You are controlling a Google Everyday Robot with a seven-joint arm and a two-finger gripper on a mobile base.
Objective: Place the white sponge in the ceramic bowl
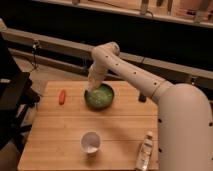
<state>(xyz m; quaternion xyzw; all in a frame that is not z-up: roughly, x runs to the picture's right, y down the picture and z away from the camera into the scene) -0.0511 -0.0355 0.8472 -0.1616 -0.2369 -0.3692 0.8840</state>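
The green ceramic bowl (101,97) stands on the wooden table (60,130), toward the far middle. My gripper (92,88) hangs at the end of the white arm, pointing down over the bowl's left rim, just above or touching it. I cannot make out the white sponge; it is hidden at the gripper or lost against the bowl's pale speckled inside.
A white cup (90,142) stands near the table's front middle. A slim pale bottle (145,150) stands at the front right. A small orange-red object (62,96) lies left of the bowl. A dark chair-like shape (12,100) stands left of the table.
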